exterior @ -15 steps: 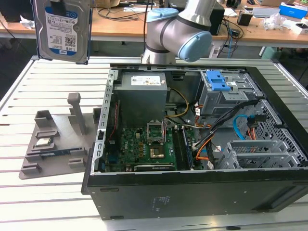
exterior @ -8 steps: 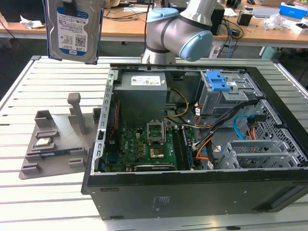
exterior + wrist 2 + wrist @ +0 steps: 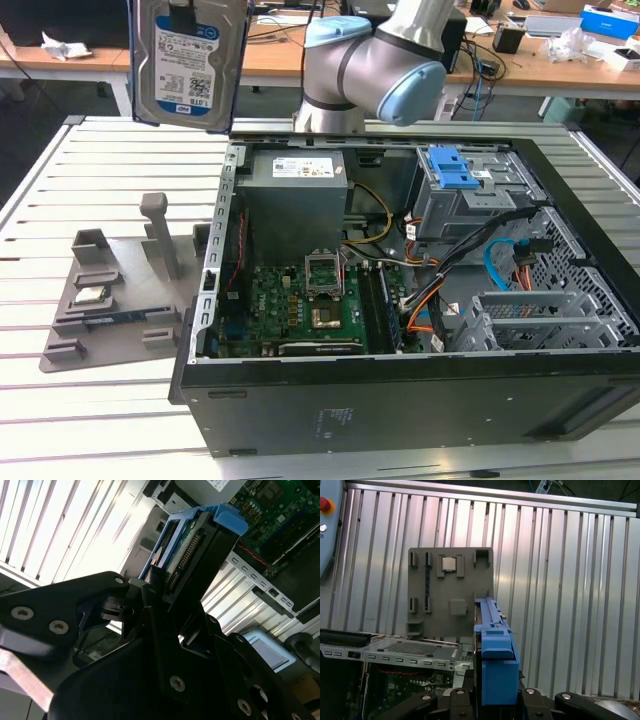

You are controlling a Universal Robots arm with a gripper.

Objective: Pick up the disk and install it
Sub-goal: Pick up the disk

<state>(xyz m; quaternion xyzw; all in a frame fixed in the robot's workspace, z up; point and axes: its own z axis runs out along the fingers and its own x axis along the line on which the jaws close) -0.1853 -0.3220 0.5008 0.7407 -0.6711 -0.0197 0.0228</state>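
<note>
The disk (image 3: 185,70), a silver hard drive with a white-and-blue label in a bright blue bracket, hangs upright in the air above the table, off the far corner of the open computer case (image 3: 400,400) on the exterior view's left. My gripper (image 3: 185,12) is shut on its upper end. In the second wrist view the disk (image 3: 200,545) sits edge-on between the black fingers (image 3: 150,587), connector row showing. In the first wrist view the blue bracket (image 3: 495,645) rises from the gripper (image 3: 492,695) over the case edge.
The case lies open with motherboard (image 3: 300,300), power supply (image 3: 297,200) and a blue latch plate on a grey cage (image 3: 455,175). On the slatted table (image 3: 120,170) a grey fixture tray (image 3: 110,300) holds a small silver chip (image 3: 92,294) and an upright post (image 3: 158,230).
</note>
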